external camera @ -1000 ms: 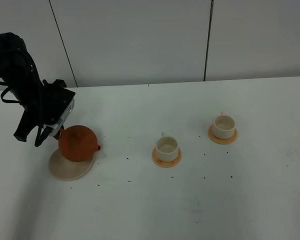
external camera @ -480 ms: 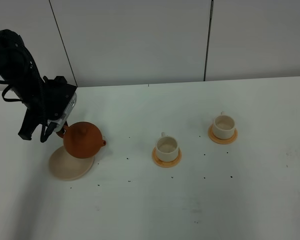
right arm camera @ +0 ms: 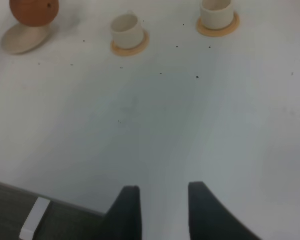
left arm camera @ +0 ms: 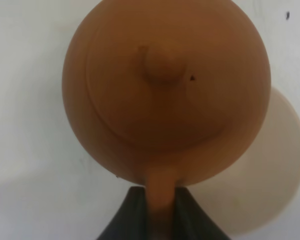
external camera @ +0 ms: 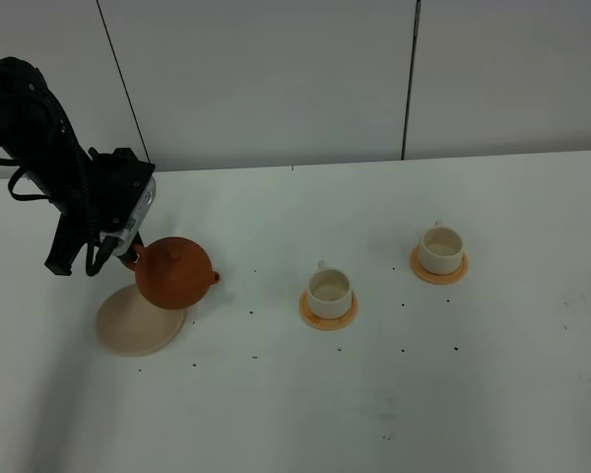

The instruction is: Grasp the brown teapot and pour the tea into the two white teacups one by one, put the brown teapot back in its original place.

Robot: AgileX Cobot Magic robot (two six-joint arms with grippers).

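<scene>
The white table (external camera: 473, 394) fills most of my screen. My left gripper (external camera: 128, 258) is near its left edge, jaws narrowed onto the loop handle of the brown teapot (external camera: 174, 276). In the left wrist view the handle runs straight down between the two dark fingers (left arm camera: 135, 215). My right gripper (right arm camera: 163, 187) hangs over the front of the table with its jaws parted and nothing between them.

The teapot looks to be clear of the table, upright or nearly so. Its spout points toward the middle of the table and its lid knob (left arm camera: 161, 64) is on top. It overlaps only the edge of the beige saucer (external camera: 128, 330), which lies on the table just beside and below it.

I judge the pot to be stiff, brittle clay, fairly heavy if full, and hung from one thin loop. It could swing or turn in the jaws, and the lid may slide when I tip it. The handle is the only sensible hold.

The nearer teacup (external camera: 329, 291) stands about mid-table. The farther teacup (external camera: 440, 248) stands to its right and nearer the back edge. Each sits on an orange coaster (external camera: 327, 322); both look light and easy to knock.
</scene>
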